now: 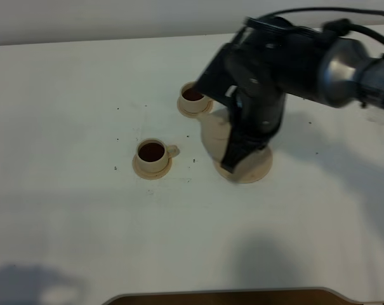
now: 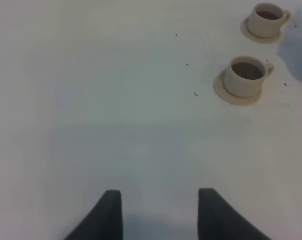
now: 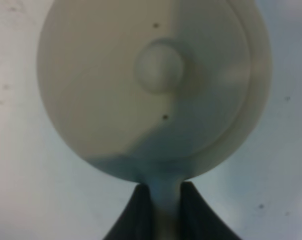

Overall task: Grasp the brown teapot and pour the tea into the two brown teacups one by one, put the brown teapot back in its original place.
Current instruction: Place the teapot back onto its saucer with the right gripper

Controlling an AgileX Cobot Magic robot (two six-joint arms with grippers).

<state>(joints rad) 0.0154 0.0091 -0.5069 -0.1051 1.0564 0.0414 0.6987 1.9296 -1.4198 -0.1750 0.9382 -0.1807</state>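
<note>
— Where's the brown teapot (image 3: 155, 85)?

— Held above its wide saucer (image 1: 258, 166), beside the two filled teacups (image 1: 152, 152) on the counter (image 1: 65, 114). My right gripper (image 3: 163, 200) has its jaws clamped on the handle.

— Left gripper (image 2: 158, 210)?

— Jaws apart over bare counter.

Bare table (image 1: 65, 95) lies open left of the two teacups (image 1: 152, 152), (image 1: 193, 96); teapot (image 1: 216, 133) apparently crowds their right.

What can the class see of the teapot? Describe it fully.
The teapot is squat, round and beige, seemingly ceramic, with a knobbed lid. It is held above the wide saucer, right of the two filled cups. The right gripper is shut on its handle; the arm hides most of it from above.
</note>
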